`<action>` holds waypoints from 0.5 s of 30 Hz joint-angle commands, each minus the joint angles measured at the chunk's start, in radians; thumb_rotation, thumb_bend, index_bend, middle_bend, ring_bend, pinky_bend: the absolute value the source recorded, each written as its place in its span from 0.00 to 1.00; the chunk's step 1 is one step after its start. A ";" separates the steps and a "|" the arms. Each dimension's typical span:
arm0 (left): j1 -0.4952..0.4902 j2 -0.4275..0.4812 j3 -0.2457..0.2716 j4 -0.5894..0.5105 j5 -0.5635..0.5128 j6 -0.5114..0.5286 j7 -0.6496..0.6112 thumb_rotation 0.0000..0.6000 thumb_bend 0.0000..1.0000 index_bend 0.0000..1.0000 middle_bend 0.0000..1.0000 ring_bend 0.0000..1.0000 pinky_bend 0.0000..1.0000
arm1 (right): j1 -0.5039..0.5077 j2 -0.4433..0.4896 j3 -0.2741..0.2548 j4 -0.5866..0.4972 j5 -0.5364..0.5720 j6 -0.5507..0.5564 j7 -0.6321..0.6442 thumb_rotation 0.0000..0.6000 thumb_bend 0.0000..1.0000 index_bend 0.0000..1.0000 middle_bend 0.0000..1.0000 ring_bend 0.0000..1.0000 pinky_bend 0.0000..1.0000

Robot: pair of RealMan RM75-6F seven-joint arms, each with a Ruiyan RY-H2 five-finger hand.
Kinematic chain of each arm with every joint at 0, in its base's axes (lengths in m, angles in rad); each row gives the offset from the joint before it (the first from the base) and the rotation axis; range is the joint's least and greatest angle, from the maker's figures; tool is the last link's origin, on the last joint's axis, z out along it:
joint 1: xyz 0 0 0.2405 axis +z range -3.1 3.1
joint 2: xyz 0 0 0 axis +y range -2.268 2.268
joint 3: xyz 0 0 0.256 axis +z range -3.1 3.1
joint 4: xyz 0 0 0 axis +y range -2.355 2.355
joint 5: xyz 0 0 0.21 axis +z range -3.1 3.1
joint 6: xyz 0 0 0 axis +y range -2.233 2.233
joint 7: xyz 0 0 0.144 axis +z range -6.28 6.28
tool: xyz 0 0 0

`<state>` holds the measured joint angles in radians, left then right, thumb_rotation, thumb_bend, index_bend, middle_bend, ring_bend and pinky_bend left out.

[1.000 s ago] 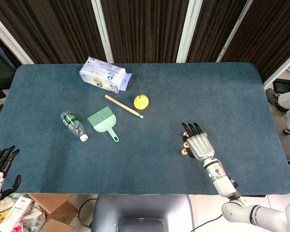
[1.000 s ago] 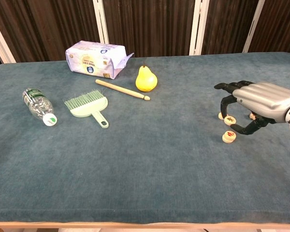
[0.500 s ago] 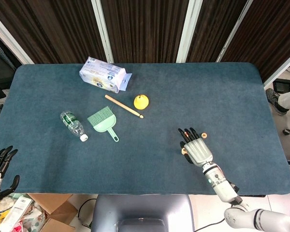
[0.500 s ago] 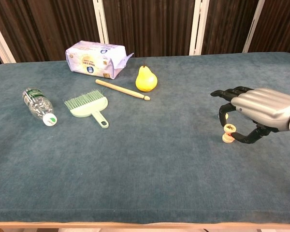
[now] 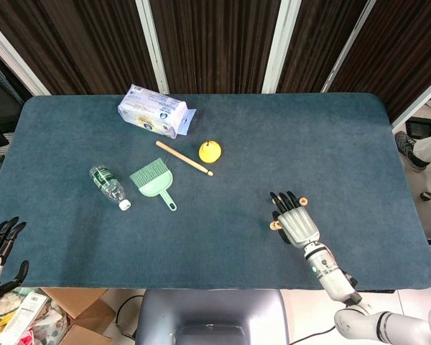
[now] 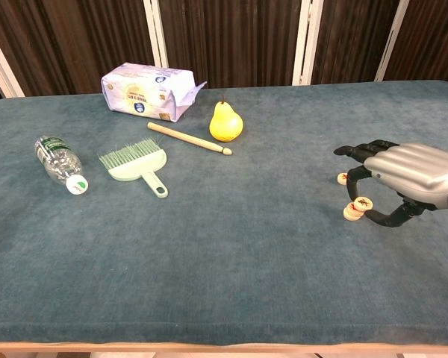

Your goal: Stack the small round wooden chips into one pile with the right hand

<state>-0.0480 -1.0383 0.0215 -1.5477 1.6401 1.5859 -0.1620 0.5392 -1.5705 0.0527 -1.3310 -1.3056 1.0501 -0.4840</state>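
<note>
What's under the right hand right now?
In the chest view, the right hand arches over three stacked chips, the top one slightly askew. Another chip lies beyond its fingertips. Anything further under the palm is covered.

We are seeing a table point(image 6: 209, 283) covered in matt, napped teal cloth. The right hand point(image 6: 403, 175) is showing a smooth, satiny silver metal-look back with glossy black fingers. The chips point(image 6: 356, 206) are looking like pale, smooth wood. The rolling stick point(image 6: 190, 139) is showing light bare wood, the pear point(image 6: 225, 123) a glossy yellow skin, the brush point(image 6: 134, 164) matt green plastic, the bottle point(image 6: 58, 160) clear shiny plastic, and the tissue pack point(image 6: 145, 89) crinkled glossy plastic film.
</note>
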 commanded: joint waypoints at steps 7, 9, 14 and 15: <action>-0.001 0.001 -0.002 -0.001 -0.006 -0.005 -0.003 1.00 0.50 0.00 0.00 0.00 0.00 | 0.004 -0.003 0.008 0.000 -0.003 -0.003 0.010 1.00 0.52 0.62 0.07 0.00 0.00; -0.001 0.002 -0.002 -0.002 -0.006 -0.006 -0.005 1.00 0.50 0.00 0.00 0.00 0.00 | 0.005 -0.004 0.009 0.001 0.000 -0.006 0.006 1.00 0.52 0.61 0.07 0.00 0.00; 0.001 0.001 -0.001 -0.001 0.002 0.002 -0.004 1.00 0.50 0.00 0.00 0.00 0.00 | 0.005 -0.001 0.008 -0.006 0.014 -0.018 -0.007 1.00 0.52 0.49 0.06 0.00 0.00; 0.001 0.001 0.000 0.000 0.003 0.003 -0.005 1.00 0.50 0.00 0.00 0.00 0.00 | 0.005 0.000 0.007 -0.009 0.014 -0.019 -0.008 1.00 0.52 0.45 0.05 0.00 0.00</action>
<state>-0.0467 -1.0374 0.0213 -1.5481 1.6431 1.5888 -0.1669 0.5444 -1.5715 0.0605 -1.3378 -1.2924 1.0323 -0.4910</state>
